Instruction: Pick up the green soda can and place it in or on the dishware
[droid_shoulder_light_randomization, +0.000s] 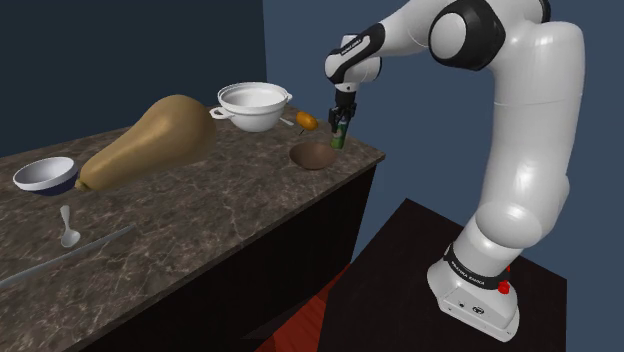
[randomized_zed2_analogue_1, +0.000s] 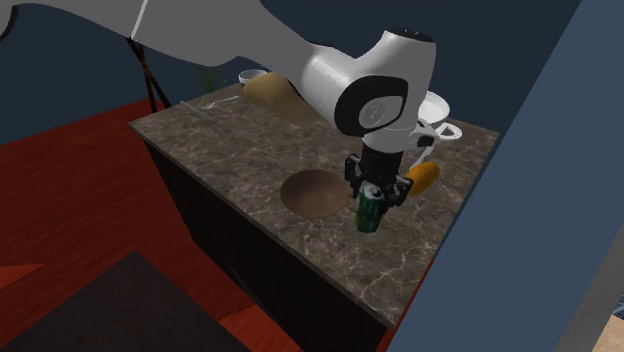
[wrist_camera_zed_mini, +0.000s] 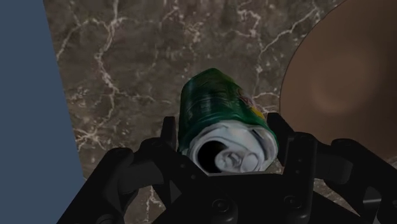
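Observation:
My gripper (droid_shoulder_light_randomization: 343, 122) is shut on the green soda can (droid_shoulder_light_randomization: 339, 138), clasping its upper end, close over the marble counter (droid_shoulder_light_randomization: 220, 200) near the counter's end. In the second exterior view the can (randomized_zed2_analogue_1: 369, 209) hangs a little tilted under the gripper (randomized_zed2_analogue_1: 377, 188), just beside a shallow brown bowl (randomized_zed2_analogue_1: 311, 192). In the wrist view the can (wrist_camera_zed_mini: 216, 105) sits between the two fingers (wrist_camera_zed_mini: 168, 130), silver top toward the camera, with the brown bowl (wrist_camera_zed_mini: 343, 83) next to it. I cannot tell whether the can's base touches the counter.
A white two-handled bowl (droid_shoulder_light_randomization: 254, 105) stands behind the can, an orange fruit (droid_shoulder_light_randomization: 307, 121) next to it. A big tan squash (droid_shoulder_light_randomization: 150, 140), a blue-and-white bowl (droid_shoulder_light_randomization: 45, 175), a spoon (droid_shoulder_light_randomization: 68, 228) and a long utensil (droid_shoulder_light_randomization: 70, 255) lie farther along the counter.

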